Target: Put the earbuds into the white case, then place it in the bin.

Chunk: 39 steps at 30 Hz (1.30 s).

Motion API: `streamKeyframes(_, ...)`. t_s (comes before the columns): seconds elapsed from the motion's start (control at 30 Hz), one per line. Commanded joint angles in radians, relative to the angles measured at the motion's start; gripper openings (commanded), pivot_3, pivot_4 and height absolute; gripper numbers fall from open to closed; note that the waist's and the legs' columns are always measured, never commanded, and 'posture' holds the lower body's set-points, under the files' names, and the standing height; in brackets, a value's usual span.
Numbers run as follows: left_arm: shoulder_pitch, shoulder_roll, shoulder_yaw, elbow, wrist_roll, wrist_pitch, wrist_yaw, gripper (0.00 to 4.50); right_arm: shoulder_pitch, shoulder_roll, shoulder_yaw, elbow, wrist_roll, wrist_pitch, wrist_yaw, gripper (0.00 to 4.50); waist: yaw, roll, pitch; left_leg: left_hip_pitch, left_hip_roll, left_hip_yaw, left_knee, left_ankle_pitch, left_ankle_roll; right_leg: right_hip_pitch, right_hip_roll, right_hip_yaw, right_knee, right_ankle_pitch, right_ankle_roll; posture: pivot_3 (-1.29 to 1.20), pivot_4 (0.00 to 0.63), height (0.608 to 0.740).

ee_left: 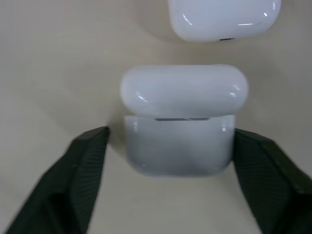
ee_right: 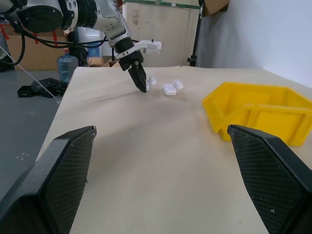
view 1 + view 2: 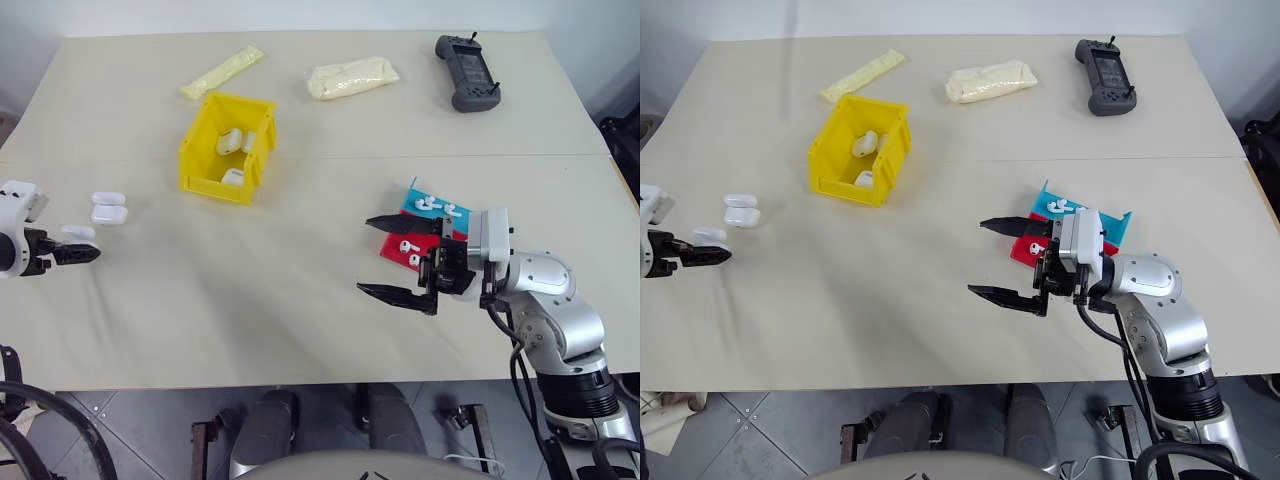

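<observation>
While my head camera looks down over the pale tabletop (image 3: 300, 300), my left gripper (image 3: 78, 252) sits at the far left edge, its black fingers drawn in around a small glossy white pebble-shaped earbud case (image 3: 77, 233), with one more identical white case (image 3: 108, 207) just beyond it. From the same view, the tiny white stemmed earbuds (image 3: 430, 205) lie on a red and blue tray (image 3: 408, 196) just behind my right gripper (image 3: 400, 260), whose fingers stand wide apart and hold nothing, and the bright yellow rectangular plastic bin (image 3: 190, 155) stands between the two arms, nearer my left, already holding a few white cases. Through my left wrist camera, the case lies straight ahead between my fingers, long axis crosswise to them, both fingers at its ends, though I can't tell if they press it yet. Through my right wrist camera, I see the bin well apart and my left arm at the cases. Judging by this, my left arm owns the case, my right the earbuds.
</observation>
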Motion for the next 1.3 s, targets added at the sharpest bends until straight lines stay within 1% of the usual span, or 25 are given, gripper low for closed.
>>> streamKeyframes(0.03,0.008,0.001,-0.001,0.025,0.03,-0.005,-0.014,2.79,0.003,0.005,-0.008,-0.044,0.007,-0.019,-0.004,4.5,0.0,0.0,0.0,0.0,0.0,0.0,0.0,0.0,0.0,0.0,0.0,0.0,0.0,0.0,0.0,0.0,0.15,0.74)
streamKeyframes(0.17,0.017,0.001,0.02,0.028,0.024,-0.006,-0.02,2.79,0.006,0.004,-0.008,-0.042,0.005,-0.022,-0.004,4.5,-0.001,0.0,0.0,0.0,0.0,0.0,0.0,0.0,0.0,0.0,0.0,0.0,0.0,0.0,0.0,0.0,0.15,0.74)
streamKeyframes(0.27,0.054,-0.002,0.105,-0.048,-0.039,0.004,-0.013,2.79,0.011,0.003,-0.007,-0.043,0.004,-0.022,-0.003,4.5,-0.001,0.0,0.0,0.0,0.0,0.0,0.0,0.0,0.0,0.0,0.0,0.0,0.0,0.0,0.0,0.0,0.15,0.74)
streamKeyframes(0.33,0.109,-0.002,0.178,-0.133,-0.089,-0.013,-0.017,2.79,0.017,-0.001,-0.01,-0.046,0.006,-0.023,-0.001,4.5,-0.001,0.0,0.0,0.0,0.0,0.0,0.0,0.0,0.0,0.0,0.0,0.0,0.0,0.0,0.0,0.0,0.15,0.74)
streamKeyframes(0.37,0.151,-0.001,0.225,-0.191,-0.119,0.002,-0.015,2.79,0.019,-0.002,-0.012,-0.048,0.007,-0.022,0.0,4.5,-0.001,0.0,0.0,0.0,0.002,0.0,0.0,0.0,0.0,0.0,0.0,0.0,0.0,0.0,0.0,0.0,0.15,0.74)
streamKeyframes(0.5,0.403,-0.023,0.426,-0.487,-0.242,0.008,-0.049,2.79,0.023,-0.003,-0.016,-0.054,0.011,-0.021,-0.002,4.5,-0.006,0.0,0.0,0.0,0.005,-0.001,0.0,0.0,0.0,-0.001,-0.001,0.0,0.0,0.0,0.0,0.0,0.15,0.74)
streamKeyframes(0.53,0.482,-0.046,0.49,-0.566,-0.273,-0.028,-0.066,2.79,0.019,0.0,-0.016,-0.058,0.015,-0.023,-0.003,4.5,-0.008,0.0,0.0,0.0,0.005,-0.001,0.0,0.0,0.0,-0.001,-0.001,0.0,0.0,0.0,0.0,0.0,0.15,0.74)
streamKeyframes(0.6,0.636,-0.136,0.634,-0.751,-0.349,-0.141,-0.107,2.79,0.007,0.011,-0.022,-0.073,0.035,-0.019,-0.01,4.5,-0.012,0.0,0.0,0.0,0.006,-0.001,0.0,-0.001,0.0,-0.001,-0.001,0.001,0.0,0.0,-0.001,0.0,0.15,0.74)
streamKeyframes(0.63,0.68,-0.175,0.674,-0.813,-0.371,-0.18,-0.105,2.79,0.004,0.012,-0.024,-0.079,0.042,-0.015,-0.012,4.5,-0.011,0.0,0.0,0.0,0.006,-0.001,0.0,-0.001,0.0,-0.001,-0.001,0.001,0.0,0.0,-0.001,0.0,0.15,0.74)
streamKeyframes(0.7,0.716,-0.243,0.696,-0.904,-0.389,-0.241,-0.071,2.79,0.001,0.004,-0.031,-0.087,0.051,-0.006,-0.01,4.5,-0.005,0.0,0.0,0.0,0.007,-0.001,0.0,-0.001,-0.001,0.0,-0.001,0.0,-0.002,0.0,-0.001,0.0,0.15,0.74)
streamKeyframes(0.8,0.715,-0.331,0.681,-1.009,-0.42,-0.297,-0.022,2.79,0.002,-0.019,-0.045,-0.09,0.059,0.008,-0.009,4.5,0.014,-0.001,0.0,0.0,0.007,-0.002,0.002,-0.001,-0.001,0.001,-0.001,-0.001,-0.002,0.001,-0.002,0.0,0.15,0.74)
streamKeyframes(0.9,0.728,-0.456,0.572,-1.134,-0.436,-0.378,-0.013,2.79,0.015,-0.064,-0.093,-0.094,0.066,0.027,-0.019,4.5,0.025,0.0,0.0,0.0,0.005,-0.001,0.002,-0.001,0.0,0.002,-0.002,0.0,-0.002,0.002,-0.004,0.0,0.15,0.74)
streamKeyframes(0.97,0.719,-0.559,0.494,-1.189,-0.448,-0.443,-0.006,2.79,0.04,-0.095,-0.128,-0.106,0.072,0.04,-0.025,4.5,0.03,0.0,0.0,0.0,0.004,-0.001,0.002,-0.002,0.001,0.002,-0.003,0.0,-0.003,0.002,-0.004,0.0,0.15,0.74)
streamKeyframes(1.03,0.717,-0.636,0.405,-1.228,-0.443,-0.48,-0.006,2.79,0.075,-0.125,-0.164,-0.116,0.071,0.048,-0.026,4.5,0.029,-0.001,-0.001,0.0,0.004,-0.001,0.003,-0.002,0.002,0.003,-0.002,0.0,-0.004,0.002,-0.004,0.0,0.15,0.74)
streamKeyframes(1.17,0.721,-0.725,0.259,-1.258,-0.443,-0.514,-0.023,2.79,0.141,-0.181,-0.23,-0.124,0.058,0.04,-0.016,4.5,0.023,-0.001,-0.001,0.0,0.004,0.001,0.003,-0.003,0.002,0.003,-0.001,0.0,-0.004,0.002,-0.003,0.0,0.15,0.74)
streamKeyframes(1.3,0.686,-0.819,0.109,-1.243,-0.443,-0.575,-0.069,2.79,0.242,-0.228,-0.334,-0.127,0.045,0.032,-0.02,4.5,0.028,-0.001,-0.001,0.001,0.004,0.003,0.003,-0.003,0.002,0.003,0.0,0.0,-0.004,0.003,-0.003,0.0,0.15,0.74)
